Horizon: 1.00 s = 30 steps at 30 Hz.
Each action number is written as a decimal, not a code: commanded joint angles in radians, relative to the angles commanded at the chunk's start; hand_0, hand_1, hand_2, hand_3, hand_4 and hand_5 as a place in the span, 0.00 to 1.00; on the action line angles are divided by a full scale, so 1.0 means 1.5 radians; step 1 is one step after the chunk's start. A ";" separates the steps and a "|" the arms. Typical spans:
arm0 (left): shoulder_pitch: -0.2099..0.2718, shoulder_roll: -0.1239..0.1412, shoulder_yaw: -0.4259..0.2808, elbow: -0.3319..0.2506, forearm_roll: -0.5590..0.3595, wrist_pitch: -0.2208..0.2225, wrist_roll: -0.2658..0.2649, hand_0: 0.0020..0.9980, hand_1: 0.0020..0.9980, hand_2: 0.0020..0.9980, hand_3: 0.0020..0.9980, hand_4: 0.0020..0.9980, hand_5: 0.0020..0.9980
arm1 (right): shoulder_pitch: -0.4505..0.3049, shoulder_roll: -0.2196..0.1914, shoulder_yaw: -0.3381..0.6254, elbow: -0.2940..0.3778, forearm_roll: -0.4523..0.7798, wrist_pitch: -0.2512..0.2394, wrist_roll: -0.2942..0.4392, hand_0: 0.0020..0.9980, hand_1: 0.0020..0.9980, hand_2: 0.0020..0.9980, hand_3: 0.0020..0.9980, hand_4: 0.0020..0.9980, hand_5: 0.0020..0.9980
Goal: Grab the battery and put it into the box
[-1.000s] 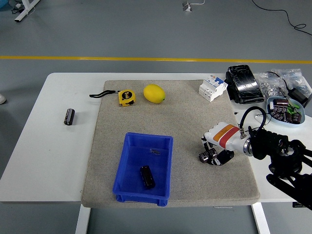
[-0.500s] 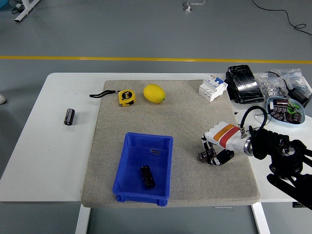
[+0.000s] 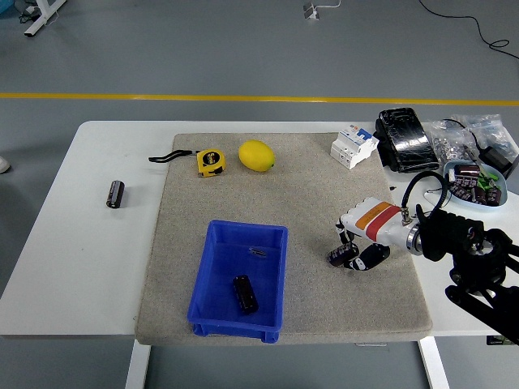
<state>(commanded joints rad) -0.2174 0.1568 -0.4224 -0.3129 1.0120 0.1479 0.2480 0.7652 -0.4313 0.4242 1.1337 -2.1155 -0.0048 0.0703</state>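
Right hand (image 3: 358,245) hangs over the mat (image 3: 308,186), knuckles up, fingers curled down around a small dark battery (image 3: 337,257) at the fingertips; its long axis cannot be judged, most being hidden. Well left of the hand sits the blue box (image 3: 212,301), holding another battery (image 3: 245,294) lying roughly lengthwise, slightly tilted.

No readable text anywhere. Dark print on the tape measure (image 3: 211,160), too small to make out. Blue marking on the breaker (image 3: 354,145), also illegible. Orange band on the right hand (image 3: 358,243), bare of lettering.
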 joint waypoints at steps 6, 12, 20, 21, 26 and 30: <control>-0.001 0.001 0.000 0.000 0.001 -0.001 0.000 0.67 0.63 0.67 0.64 0.66 0.68 | 0.000 -0.004 0.003 0.005 0.000 0.005 -0.002 0.48 0.42 0.48 0.45 0.85 0.36; -0.002 0.001 0.000 0.000 -0.001 0.000 -0.001 0.67 0.63 0.66 0.64 0.66 0.68 | 0.001 -0.007 0.003 0.016 0.001 0.015 -0.005 0.48 0.43 0.48 0.45 0.84 0.35; -0.003 0.000 0.001 0.000 -0.001 0.000 -0.001 0.68 0.63 0.66 0.64 0.66 0.68 | 0.002 -0.006 0.003 0.027 0.008 0.034 -0.014 0.50 0.45 0.52 0.48 0.84 0.33; -0.003 0.000 0.001 0.000 -0.001 0.000 -0.001 0.68 0.63 0.66 0.64 0.66 0.68 | 0.001 -0.005 0.003 0.027 0.010 0.035 -0.014 0.50 0.45 0.52 0.48 0.84 0.33; -0.003 0.000 0.000 0.000 0.000 -0.001 -0.001 0.67 0.64 0.66 0.64 0.66 0.68 | 0.001 -0.002 0.001 0.021 0.018 0.043 -0.016 0.52 0.52 0.60 0.56 0.88 0.34; -0.004 0.000 0.000 0.000 0.001 -0.002 -0.001 0.67 0.64 0.66 0.64 0.66 0.68 | 0.001 0.003 0.000 0.008 0.024 0.039 -0.014 0.52 0.52 0.60 0.56 0.88 0.34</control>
<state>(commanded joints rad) -0.2233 0.1564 -0.4217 -0.3135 1.0136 0.1456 0.2460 0.7665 -0.4273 0.4248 1.1464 -2.0788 0.0531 0.0489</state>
